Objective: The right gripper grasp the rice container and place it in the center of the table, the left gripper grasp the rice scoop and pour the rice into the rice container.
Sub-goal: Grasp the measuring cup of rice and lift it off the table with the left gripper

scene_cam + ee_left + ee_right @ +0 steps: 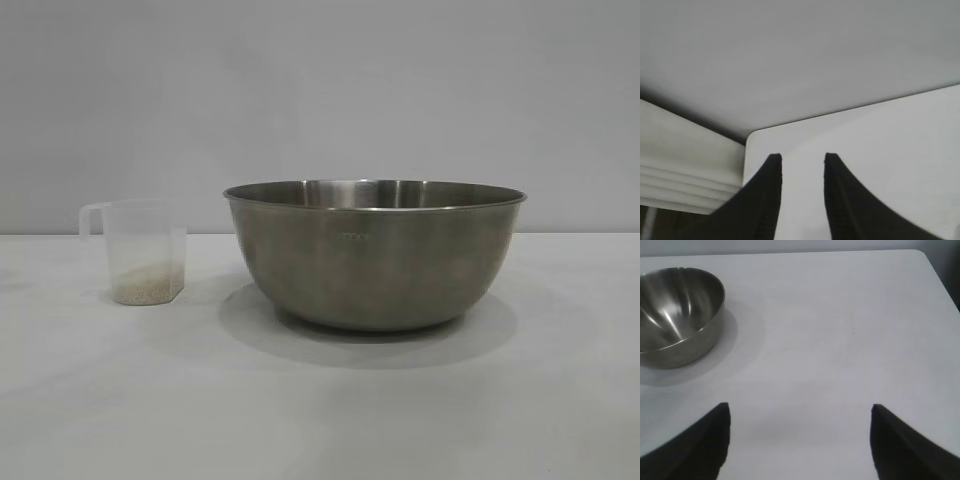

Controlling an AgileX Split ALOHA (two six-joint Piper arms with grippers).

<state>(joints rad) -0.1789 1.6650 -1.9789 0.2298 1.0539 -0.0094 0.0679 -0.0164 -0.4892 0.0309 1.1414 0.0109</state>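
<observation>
The rice container point(375, 255), a large steel bowl, stands on the white table point(560, 400) near the middle. The rice scoop point(145, 250), a translucent cup with a side handle, stands to its left with a little rice point(147, 286) at its bottom. Neither gripper shows in the exterior view. My left gripper point(802, 159) is open and empty over a table corner; the scoop is out of its view. My right gripper point(800, 407) is wide open and empty above bare table, and the rice container point(677, 315) sits apart from it and looks empty.
The table's rounded corner point(752, 135) and edge show in the left wrist view, with pale ledges point(685, 170) beyond it. The table's far edge and a corner point(920, 254) show in the right wrist view. A plain grey wall point(320, 90) stands behind the table.
</observation>
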